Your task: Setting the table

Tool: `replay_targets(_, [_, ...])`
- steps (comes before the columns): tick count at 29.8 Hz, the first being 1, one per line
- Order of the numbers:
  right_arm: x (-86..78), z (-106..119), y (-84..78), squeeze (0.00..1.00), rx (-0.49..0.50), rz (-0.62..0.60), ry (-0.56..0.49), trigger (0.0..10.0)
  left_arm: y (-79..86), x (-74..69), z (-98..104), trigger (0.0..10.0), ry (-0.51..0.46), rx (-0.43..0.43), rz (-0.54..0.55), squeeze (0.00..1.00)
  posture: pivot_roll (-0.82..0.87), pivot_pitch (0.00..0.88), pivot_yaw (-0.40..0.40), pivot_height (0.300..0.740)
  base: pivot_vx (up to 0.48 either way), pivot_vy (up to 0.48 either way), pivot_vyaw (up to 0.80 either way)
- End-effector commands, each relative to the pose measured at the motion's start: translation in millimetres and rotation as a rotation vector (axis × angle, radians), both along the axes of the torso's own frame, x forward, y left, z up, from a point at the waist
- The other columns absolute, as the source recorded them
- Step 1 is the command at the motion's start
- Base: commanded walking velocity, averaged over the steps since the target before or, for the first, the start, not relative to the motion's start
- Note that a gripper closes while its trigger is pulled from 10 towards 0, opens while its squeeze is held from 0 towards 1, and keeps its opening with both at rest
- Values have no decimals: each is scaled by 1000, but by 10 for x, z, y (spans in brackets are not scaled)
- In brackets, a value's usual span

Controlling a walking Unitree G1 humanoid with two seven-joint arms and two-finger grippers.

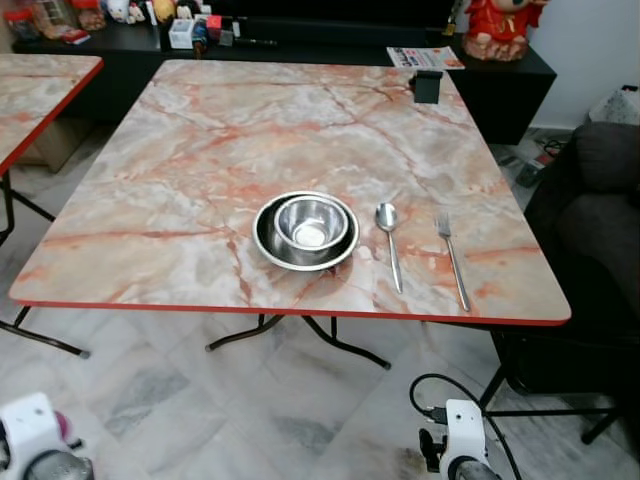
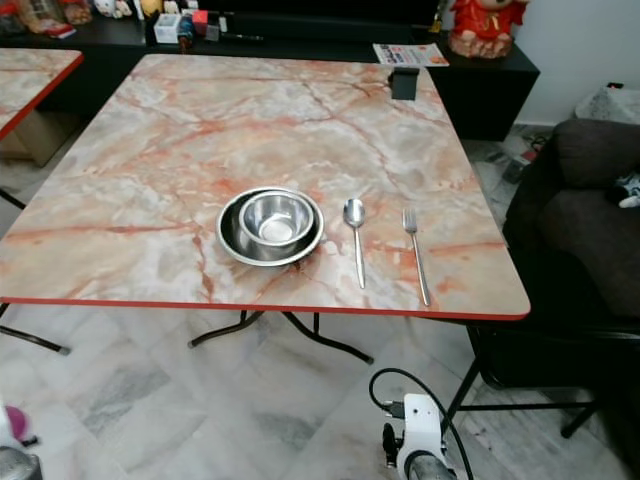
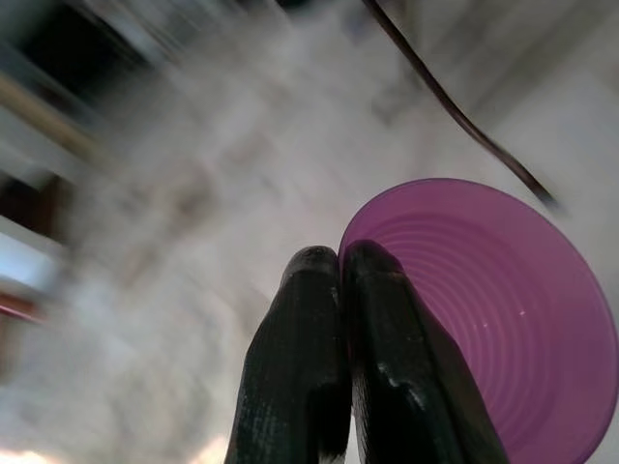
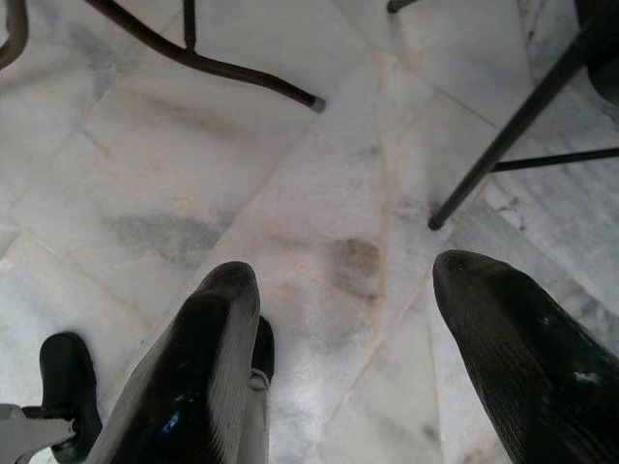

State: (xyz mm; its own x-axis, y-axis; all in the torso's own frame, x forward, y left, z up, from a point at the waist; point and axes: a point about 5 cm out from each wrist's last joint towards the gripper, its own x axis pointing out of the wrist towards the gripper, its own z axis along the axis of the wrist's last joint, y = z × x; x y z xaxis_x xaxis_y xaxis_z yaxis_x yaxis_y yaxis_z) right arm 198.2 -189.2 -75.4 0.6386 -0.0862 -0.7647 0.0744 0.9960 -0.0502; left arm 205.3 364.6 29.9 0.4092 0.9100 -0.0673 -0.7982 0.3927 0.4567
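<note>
On the marble-patterned table [image 1: 200, 150], near its front edge, a small steel bowl [image 1: 312, 222] sits inside a wider steel bowl [image 1: 272, 243]. A spoon [image 1: 389, 240] and a fork [image 1: 452, 258] lie side by side to their right. In the left wrist view my left gripper [image 3: 338, 266] is shut on the rim of a purple plastic cup [image 3: 503, 309], held low at my left side [image 1: 62, 428]. My right gripper [image 4: 338, 280] hangs open over the floor, with nothing between its fingers.
A dark sofa [image 1: 600, 220] stands right of the table. A black low cabinet [image 1: 300, 45] with small items runs along the back wall. A black holder [image 1: 427, 86] sits at the table's far right. A second table [image 1: 30, 95] is at left. Table legs [image 4: 208, 63] cross the marble floor.
</note>
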Motion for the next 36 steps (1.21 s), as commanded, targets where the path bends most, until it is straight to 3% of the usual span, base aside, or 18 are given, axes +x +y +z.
replay_targets(1, [-19, -11, -5, 0, -3, 10, 12, 10000, 69, 124, 249, 10000, -63, 135, 10, 0, 70, 140, -46, 740, 0, 0, 0])
replay_targets(2, [-19, -11, -5, 0, -3, 10, 12, 10000, 69, 124, 249, 10000, -63, 135, 10, 0, 70, 140, -46, 740, 0, 0, 0])
replay_targets(3, [-11, -7, -4, 0, -3, 12, 11, 10000, 141, 214, 486, 10000, -113, 247, 25, 0, 69, 135, -46, 740, 0, 0, 0])
replay_targets(5, [-3, -3, -2, 0, -3, 13, 9, 10000, 178, 294, 699, 10000, -161, 342, 31, 0, 68, 128, -43, 740, 0, 0, 0])
replay_targets(9, [10, 4, -4, 0, -4, 14, 6, 10000, 77, 541, 1258, 10000, -298, 568, -35, 0, 66, 121, -44, 740, 0, 0, 0])
replay_targets(11, [15, 6, 0, 0, -5, 18, 6, 10000, -94, 765, 1517, 10000, -406, 581, -165, 0, 69, 116, -44, 740, 0, 0, 0])
replay_targets(12, [15, 6, 0, 0, -5, 18, 6, 10000, -94, 765, 1517, 10000, -406, 581, -165, 0, 69, 116, -44, 740, 0, 0, 0])
replay_targets(14, [16, 5, 5, 0, -5, 20, 6, 10000, -354, 1022, 1765, 10000, -524, 522, -362, 0, 57, 109, -39, 740, 0, 0, 0])
replay_targets(15, [16, 5, 5, 0, -5, 20, 6, 10000, -354, 1022, 1765, 10000, -524, 522, -362, 0, 57, 109, -39, 740, 0, 0, 0])
replay_targets(16, [17, 7, 0, 0, -5, 14, 4, 10000, -518, 1162, 1819, 10000, -570, 427, -472, 0, 52, 106, -36, 740, 0, 0, 0])
replay_targets(18, [18, 8, -1, 0, -5, 13, 4, 10000, -658, 1284, 1827, 10000, -607, 298, -570, 0, 50, 103, -34, 740, 0, 0, 0])
replay_targets(21, [15, 6, -2, 0, -6, 12, 4, 10000, -875, 1437, 1819, 10000, -618, 128, -695, 0, 40, 99, -32, 740, 0, 0, 0])
replay_targets(24, [11, 5, -5, 0, -6, 10, 4, 10000, -958, 1487, 1831, 10000, -606, 85, -737, 0, 36, 100, -30, 740, 0, 0, 0])
replay_targets(25, [-7, -2, -20, 0, -7, 3, 7, 10000, -1147, 1620, 1879, 10000, -575, -48, -828, 0, 27, 104, -28, 740, 0, 0, 0])
replay_targets(26, [-13, -4, -26, 0, -8, 0, 8, 10000, -1216, 1665, 1919, 10000, -569, -97, -861, 0, 26, 108, -28, 740, 0, 0, 0])
replay_targets(30, [-41, -15, -54, 0, -10, -14, 12, 10000, -1407, 1765, 2149, 10000, -575, -192, -1005, 0, 26, 121, -35, 740, 0, 0, 0])
replay_targets(32, [-61, -24, -68, 0, -12, -15, 19, 10000, -1498, 1815, 2250, 10000, -522, -228, -1078, 0, 31, 127, -37, 740, 0, 0, 0])
replay_targets(36, [-74, -30, -71, 0, -11, -17, 24, 10000, -1622, 1849, 2262, 10000, -418, -248, -1165, 0, 36, 127, -38, 740, 0, 0, 0])
